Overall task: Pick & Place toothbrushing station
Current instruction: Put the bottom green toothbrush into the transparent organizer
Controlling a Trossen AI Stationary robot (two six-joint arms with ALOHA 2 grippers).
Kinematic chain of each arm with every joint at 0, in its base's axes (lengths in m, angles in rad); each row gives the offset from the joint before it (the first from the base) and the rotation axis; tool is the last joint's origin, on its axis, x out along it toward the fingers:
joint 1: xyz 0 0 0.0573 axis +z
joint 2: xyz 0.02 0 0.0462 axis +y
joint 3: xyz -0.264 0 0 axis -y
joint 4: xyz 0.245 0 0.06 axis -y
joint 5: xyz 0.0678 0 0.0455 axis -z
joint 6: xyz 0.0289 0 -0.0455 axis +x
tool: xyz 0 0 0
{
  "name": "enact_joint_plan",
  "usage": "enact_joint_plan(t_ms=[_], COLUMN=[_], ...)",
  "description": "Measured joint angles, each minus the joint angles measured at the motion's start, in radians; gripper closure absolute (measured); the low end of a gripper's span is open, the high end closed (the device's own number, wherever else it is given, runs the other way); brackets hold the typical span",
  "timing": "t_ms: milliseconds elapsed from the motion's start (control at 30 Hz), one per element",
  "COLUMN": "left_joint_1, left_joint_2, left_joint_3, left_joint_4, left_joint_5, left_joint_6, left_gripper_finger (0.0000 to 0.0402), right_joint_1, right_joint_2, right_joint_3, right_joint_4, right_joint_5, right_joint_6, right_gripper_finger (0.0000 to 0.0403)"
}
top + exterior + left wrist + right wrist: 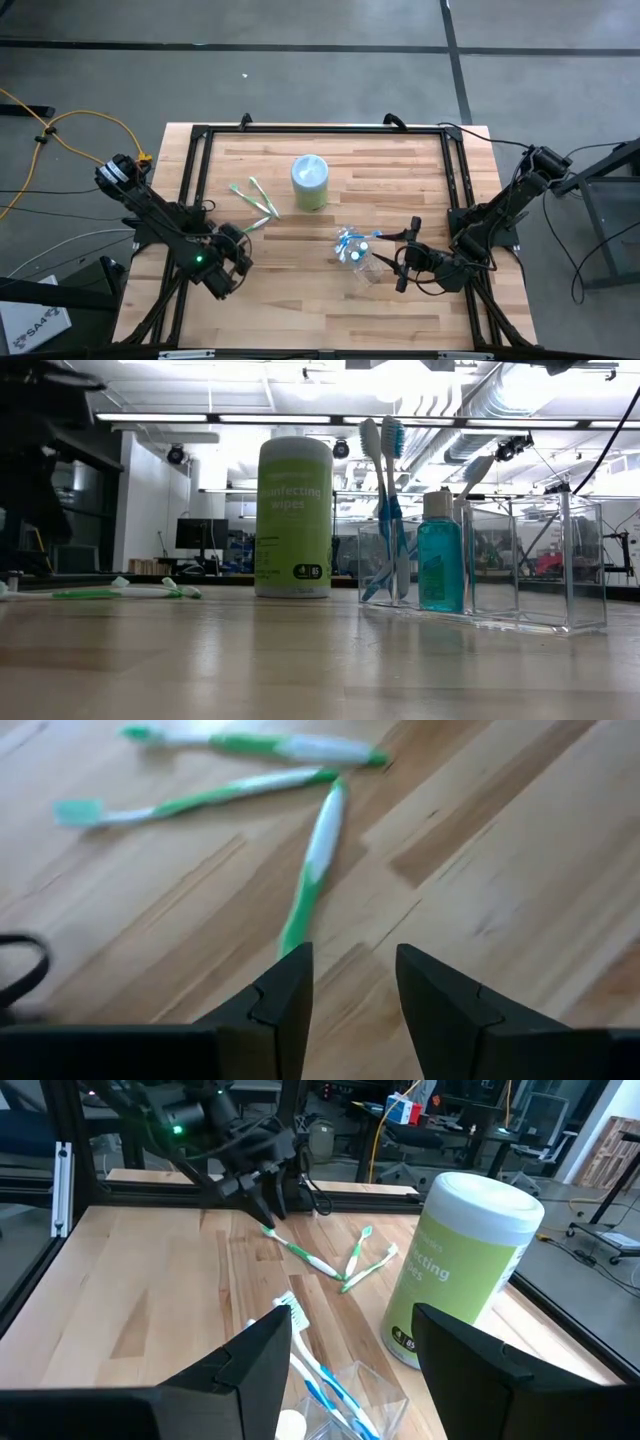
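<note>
Overhead, the wooden table (300,300) has its widest bare stretch along the 6 o'clock edge and at its 12 o'clock end, inside the black frame (320,130) that rims it. Near the middle stands a green wipes canister (310,183). Three green-white toothbrushes (255,203) lie loose at its 8 o'clock, fanned out and meeting near one end. At the canister's 4 o'clock sits the clear plastic container (362,258), holding blue-white toothbrushes (350,240) and a small blue bottle (440,565) with a white cap; its other compartments look empty in the low view.

The left gripper (243,252) hangs low at the table's 8 o'clock, its fingers (290,990) a narrow gap apart with nothing between them, the nearest green-white brush's head end by them. The right gripper (407,255) sits at the container's 3 o'clock, jaws spread wide and holding nothing, with the container just in front of them.

From above, the container's clear walls are hard to trace and its contents blur into a blue-white cluster. In the right wrist view the container is cut off at the frame edge between the fingers. The low view doesn't show the right gripper.
</note>
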State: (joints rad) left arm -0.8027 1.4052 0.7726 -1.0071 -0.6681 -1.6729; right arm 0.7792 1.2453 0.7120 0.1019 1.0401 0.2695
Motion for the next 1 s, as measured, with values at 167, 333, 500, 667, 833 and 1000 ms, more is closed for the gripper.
enact_joint_plan(t_ms=[167, 333, 500, 667, 833, 1000], left_joint_1=[0.058, 0.166, 0.303, 0.412, 0.480, 0.516], left_joint_2=[0.000, 0.000, 0.000, 0.000, 0.000, 0.000], left_joint_3=[-0.005, -0.005, -0.005, -0.005, -0.005, -0.005], left_joint_4=[-0.014, -0.013, 0.013, 0.099, 0.179, 0.178], left_joint_5=[0.079, 0.139, 0.245, 0.318, 0.353, 0.363], left_joint_6=[0.061, 0.200, 0.403, 0.606, 0.755, 0.814], left_gripper_finger=[0.0264, 0.0264, 0.0264, 0.0264, 0.0264, 0.0264], right_joint_1=[0.000, 0.000, 0.000, 0.000, 0.000, 0.000], right_joint_2=[0.000, 0.000, 0.000, 0.000, 0.000, 0.000], right_joint_3=[0.000, 0.000, 0.000, 0.000, 0.000, 0.000], right_joint_4=[0.000, 0.000, 0.000, 0.000, 0.001, 0.001], right_joint_5=[0.000, 0.000, -0.010, -0.029, -0.030, -0.061], right_joint_6=[-0.004, -0.004, -0.002, -0.001, 0.000, 0.000], right_gripper_finger=[0.0202, 0.0202, 0.0202, 0.0202, 0.0202, 0.0202])
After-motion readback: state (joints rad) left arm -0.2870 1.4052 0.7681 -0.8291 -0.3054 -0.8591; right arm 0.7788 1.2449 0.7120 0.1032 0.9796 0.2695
